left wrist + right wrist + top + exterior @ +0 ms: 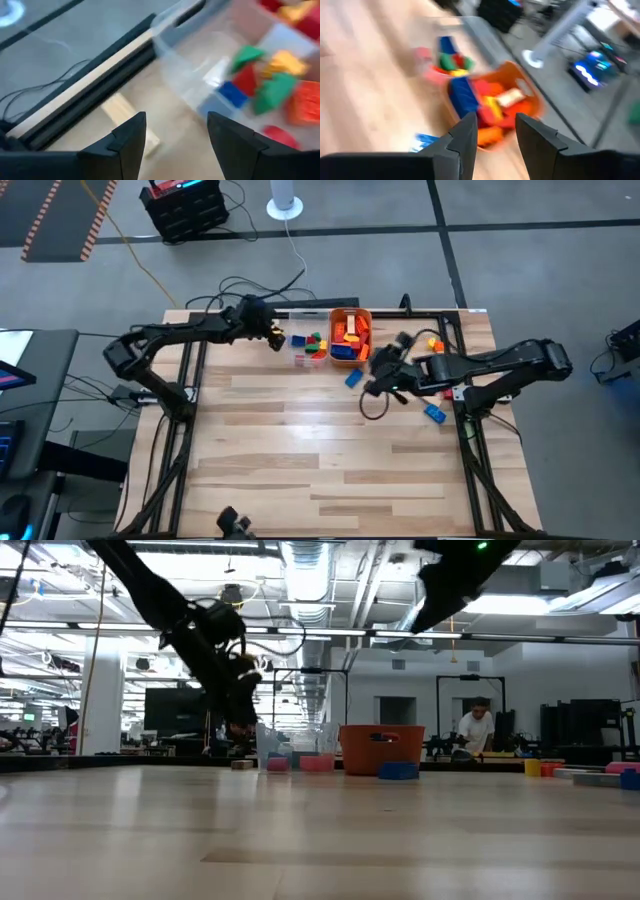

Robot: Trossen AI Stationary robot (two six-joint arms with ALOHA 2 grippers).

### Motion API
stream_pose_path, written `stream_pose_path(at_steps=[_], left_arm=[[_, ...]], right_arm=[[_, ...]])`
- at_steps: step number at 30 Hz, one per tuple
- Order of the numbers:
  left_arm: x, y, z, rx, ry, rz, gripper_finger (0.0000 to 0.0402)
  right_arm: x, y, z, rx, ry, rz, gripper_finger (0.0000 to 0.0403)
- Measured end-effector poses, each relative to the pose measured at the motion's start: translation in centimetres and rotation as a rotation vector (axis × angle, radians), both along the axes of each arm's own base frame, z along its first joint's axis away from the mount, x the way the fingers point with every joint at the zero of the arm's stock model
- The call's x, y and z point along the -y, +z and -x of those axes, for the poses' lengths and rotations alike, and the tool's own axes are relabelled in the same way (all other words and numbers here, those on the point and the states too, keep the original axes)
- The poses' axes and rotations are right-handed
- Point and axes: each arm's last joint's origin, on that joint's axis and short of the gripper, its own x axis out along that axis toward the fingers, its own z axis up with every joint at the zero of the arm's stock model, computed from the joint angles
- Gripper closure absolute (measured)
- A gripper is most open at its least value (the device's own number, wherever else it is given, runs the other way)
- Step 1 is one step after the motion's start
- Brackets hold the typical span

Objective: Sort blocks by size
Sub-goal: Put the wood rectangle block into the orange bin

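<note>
While blur smears the blocks (490, 107), both end effectors, left (175, 137) and right (496, 132), gape empty

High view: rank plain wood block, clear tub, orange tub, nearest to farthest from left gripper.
From the left gripper:
1. Plain wood block, right beside it.
2. Clear tub, further toward the table's middle.
3. Orange tub, beyond the clear one.

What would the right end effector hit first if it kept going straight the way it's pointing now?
Most likely the orange plastic tub full of blocks: it lies dead ahead between the right end effector's open fingers. Depth is blurry, so the gap is unclear.
</note>
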Motion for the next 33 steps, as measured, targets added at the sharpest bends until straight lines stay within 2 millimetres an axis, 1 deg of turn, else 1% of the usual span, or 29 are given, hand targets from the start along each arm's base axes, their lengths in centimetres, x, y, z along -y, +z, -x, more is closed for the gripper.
stream_pose_path(at_steps=[2,4,8,12,17,22,26,30,33], left_arm=[[-0.7,-0.9,0.0,-0.023,0.075,-0.019,0.0196],[-1.4,-1.6,-0.1,-0.041,0.151,-0.047,0.0196],[-2.3,-3.1,-0.4,-0.050,0.194,-0.065,0.0196],[-2.7,-5.2,-0.9,-0.069,0.200,-0.036,0.0196],[-3.0,-6.9,-1.1,-0.094,0.224,0.003,0.0196],[-2.9,-7.0,-1.1,-0.096,0.229,0.005,0.0196],[-2.8,-7.2,-0.9,-0.140,0.216,0.022,0.0198],[-2.6,-7.4,-0.6,-0.202,0.177,0.039,0.0225],[-2.4,-7.4,-0.6,-0.240,0.137,0.027,0.0258]], right_arm=[[-0.2,-0.9,-1.3,-0.025,0.052,-0.005,0.0240],[-0.5,-2.0,-2.3,-0.058,0.069,0.001,0.0240],[-1.6,-3.5,-3.1,-0.088,0.083,-0.012,0.0240],[-3.0,-4.3,-3.6,-0.084,0.110,-0.019,0.0240],[-4.6,-3.9,-3.3,-0.057,0.153,-0.006,0.0240],[-5.6,-2.7,-2.5,-0.007,0.189,-0.009,0.0240],[-6.0,-2.1,-2.1,0.024,0.183,0.000,0.0240],[-6.4,-2.2,-2.1,0.033,0.185,-0.006,0.0240],[-6.4,-2.2,-2.1,0.062,0.163,-0.039,0.0240]])
